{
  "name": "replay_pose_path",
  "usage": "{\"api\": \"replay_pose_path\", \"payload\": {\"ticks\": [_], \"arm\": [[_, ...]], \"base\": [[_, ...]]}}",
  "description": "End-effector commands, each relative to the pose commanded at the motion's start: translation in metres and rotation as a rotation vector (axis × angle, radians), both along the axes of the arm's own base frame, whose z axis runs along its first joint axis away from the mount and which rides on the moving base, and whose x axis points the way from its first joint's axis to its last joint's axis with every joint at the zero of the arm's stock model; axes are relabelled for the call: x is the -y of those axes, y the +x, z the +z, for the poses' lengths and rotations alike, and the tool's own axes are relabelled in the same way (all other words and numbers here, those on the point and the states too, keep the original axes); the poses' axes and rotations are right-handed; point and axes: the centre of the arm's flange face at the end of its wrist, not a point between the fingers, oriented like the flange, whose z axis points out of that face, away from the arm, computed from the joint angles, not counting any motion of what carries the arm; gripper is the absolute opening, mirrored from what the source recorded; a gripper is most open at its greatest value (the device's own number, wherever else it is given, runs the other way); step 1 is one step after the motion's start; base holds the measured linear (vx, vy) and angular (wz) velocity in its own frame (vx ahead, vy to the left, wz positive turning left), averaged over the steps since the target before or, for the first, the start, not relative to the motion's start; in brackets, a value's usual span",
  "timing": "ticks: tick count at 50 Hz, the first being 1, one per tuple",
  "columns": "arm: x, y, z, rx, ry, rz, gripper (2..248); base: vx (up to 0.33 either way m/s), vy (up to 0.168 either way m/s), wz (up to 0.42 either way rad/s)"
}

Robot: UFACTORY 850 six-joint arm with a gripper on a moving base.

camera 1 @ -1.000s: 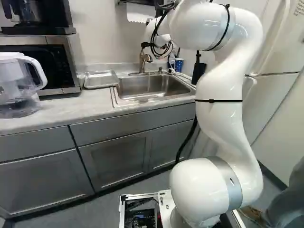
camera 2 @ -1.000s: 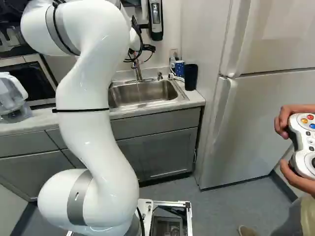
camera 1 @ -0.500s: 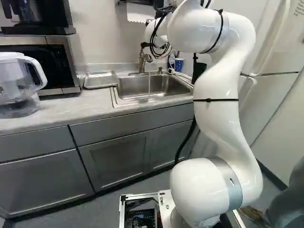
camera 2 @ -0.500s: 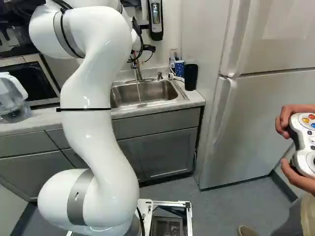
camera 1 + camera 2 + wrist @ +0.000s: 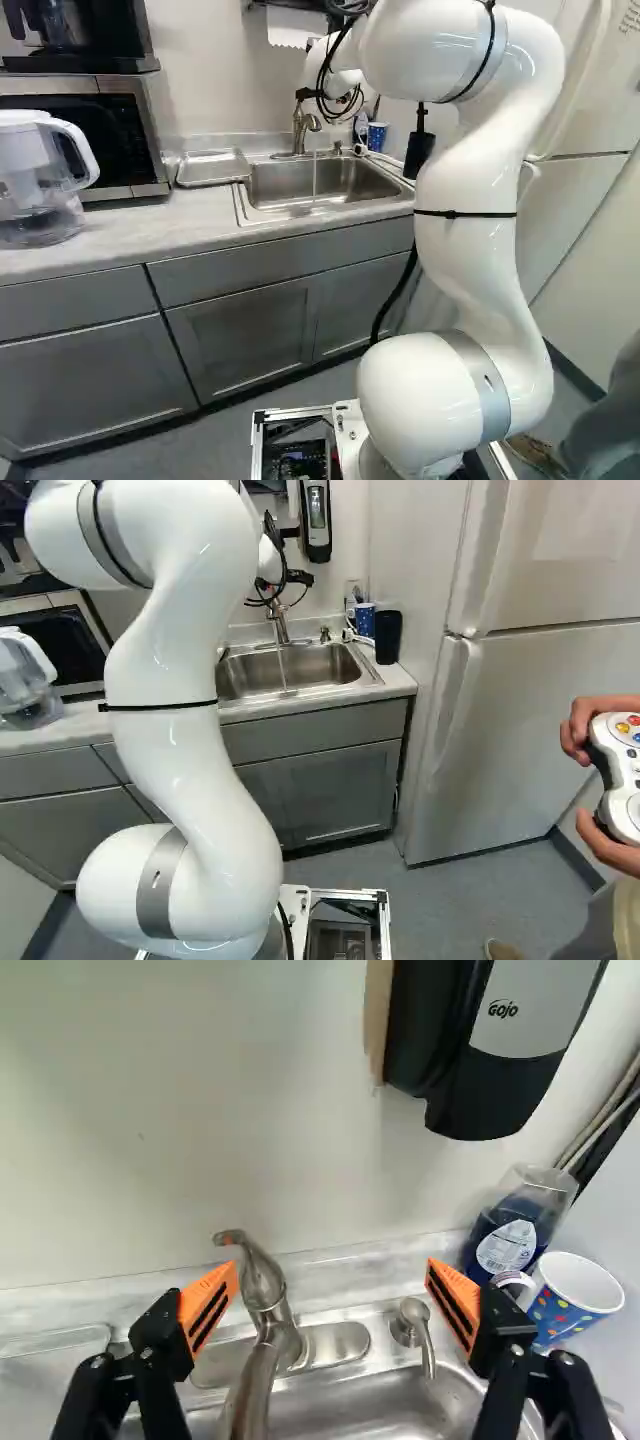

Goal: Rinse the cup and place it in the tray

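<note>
The blue cup with coloured dots [image 5: 570, 1305] stands by the wall at the sink's far corner, outside and partly behind one finger; it also shows as a small blue cup [image 5: 376, 136] in the left base view. My gripper [image 5: 333, 1305] is open, with nothing gripped. Beyond it the metal faucet [image 5: 262, 1295] appears between the fingers. A thin water stream [image 5: 314, 178] falls from the faucet into the sink [image 5: 255, 190]. Left of the sink in the left base view lies a metal tray [image 5: 212, 168]. In both base views the fingers cannot be made out.
Beside the cup stands a blue soap bottle [image 5: 512, 1230]; a dark container [image 5: 388, 637] is close by. A soap dispenser [image 5: 500, 1055] hangs on the wall. A pitcher [image 5: 40, 175] and microwave [image 5: 120, 135] occupy the counter's left. A fridge [image 5: 530, 730] rises to the right.
Since half a second ago, the arm's upper part has shifted right in the left base view and left in the right one, after a smaller opposite shift. The base has stayed still.
</note>
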Motion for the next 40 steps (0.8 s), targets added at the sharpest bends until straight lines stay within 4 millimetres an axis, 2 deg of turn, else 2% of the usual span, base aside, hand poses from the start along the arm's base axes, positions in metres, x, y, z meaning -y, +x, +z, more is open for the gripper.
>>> {"api": "replay_pose_path", "payload": {"ticks": [40], "arm": [[-0.003, -0.082, 0.001, -0.112, -0.009, 0.014, 247]], "base": [[0.000, 0.000, 0.000]]}}
